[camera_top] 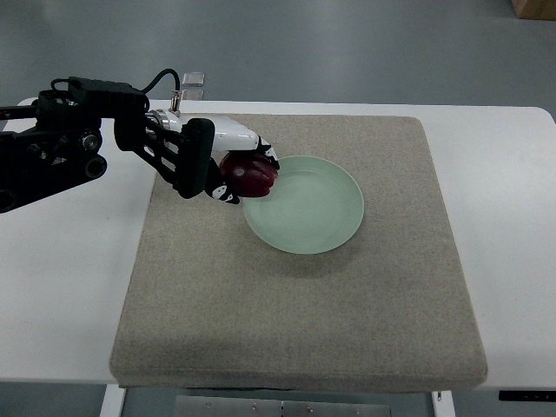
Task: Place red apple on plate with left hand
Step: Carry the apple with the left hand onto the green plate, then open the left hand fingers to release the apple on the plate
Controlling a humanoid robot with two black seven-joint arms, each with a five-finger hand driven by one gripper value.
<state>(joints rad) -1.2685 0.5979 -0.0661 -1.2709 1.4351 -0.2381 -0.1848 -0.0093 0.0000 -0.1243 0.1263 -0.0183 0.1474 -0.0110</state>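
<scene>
The left robot hand (233, 169), reaching in from the frame's upper left, has its fingers curled around the dark red round apple (250, 175), carrying it over the left rim of the pale green round plate (317, 217) at centre. The plate sits on a beige felt mat (295, 321) on the white table (512, 261). The apple looks gripped, so release remains. No readable writing shows.

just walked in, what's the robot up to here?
The left hand has its fingers wrapped around a red apple and holds it at the left rim of a pale green plate. The plate sits on a grey mat on the white table and has nothing else on it. Whether the apple already touches the plate can't be told from this view. The right arm is out of view.
</scene>
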